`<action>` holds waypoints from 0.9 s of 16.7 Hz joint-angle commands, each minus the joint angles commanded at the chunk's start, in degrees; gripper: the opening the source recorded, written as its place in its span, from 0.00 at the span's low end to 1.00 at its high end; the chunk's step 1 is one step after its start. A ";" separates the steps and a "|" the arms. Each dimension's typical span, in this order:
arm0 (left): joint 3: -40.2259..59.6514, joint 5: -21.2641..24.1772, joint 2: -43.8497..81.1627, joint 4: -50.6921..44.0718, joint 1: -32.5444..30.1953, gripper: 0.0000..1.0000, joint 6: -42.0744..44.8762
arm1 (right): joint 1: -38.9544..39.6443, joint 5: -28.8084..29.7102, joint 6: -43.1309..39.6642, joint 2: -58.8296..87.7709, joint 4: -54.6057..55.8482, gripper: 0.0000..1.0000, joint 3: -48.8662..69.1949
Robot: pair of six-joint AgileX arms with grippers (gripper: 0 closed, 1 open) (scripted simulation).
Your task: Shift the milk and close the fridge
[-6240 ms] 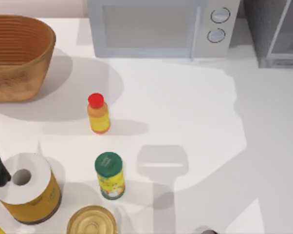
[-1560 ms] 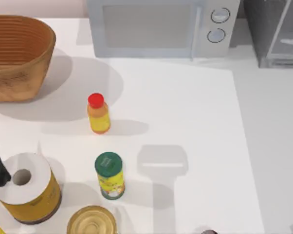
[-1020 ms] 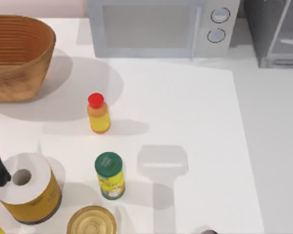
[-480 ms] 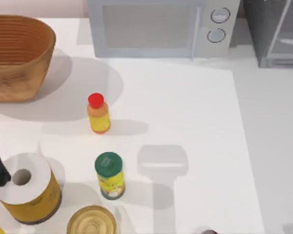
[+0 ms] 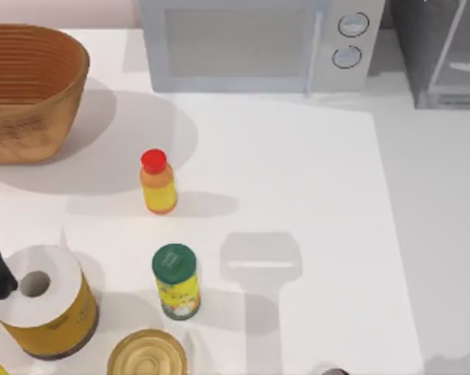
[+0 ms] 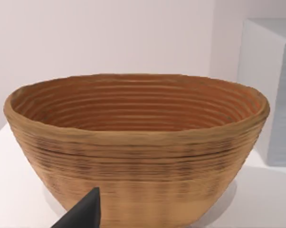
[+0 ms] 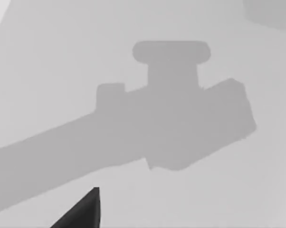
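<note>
The fridge (image 5: pixel 442 51) stands at the tabletop's far right corner, a dark grey cabinet just right of the white microwave (image 5: pixel 258 43). Its glassy door, edged by a light grey frame, lies nearly flush with the cabinet front.

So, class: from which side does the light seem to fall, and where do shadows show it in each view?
Top view: the red-capped orange bottle and the green-lidded yellow jar throw soft shadows rightward, so the light comes from the left; the woven brown basket shades the white table to its right. Right wrist view: an arm-shaped grey shadow crosses the table. Left wrist view: the basket is evenly lit.
</note>
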 joint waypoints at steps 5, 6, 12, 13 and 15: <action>0.00 0.00 0.00 0.00 0.00 1.00 0.00 | -26.91 -11.67 -30.22 30.95 -1.17 1.00 8.46; 0.00 0.00 0.00 0.00 0.00 1.00 0.00 | -31.25 -13.49 -34.60 35.96 -1.49 1.00 9.81; 0.00 0.00 0.00 0.00 0.00 1.00 0.00 | -46.57 -19.99 -49.14 54.12 -2.91 1.00 14.77; 0.00 0.00 0.00 0.00 0.00 1.00 0.00 | -47.26 -20.34 -49.82 55.13 -3.09 1.00 15.09; 0.00 0.00 0.00 0.00 0.00 1.00 0.00 | -47.54 -20.50 -50.14 55.58 -3.20 1.00 15.26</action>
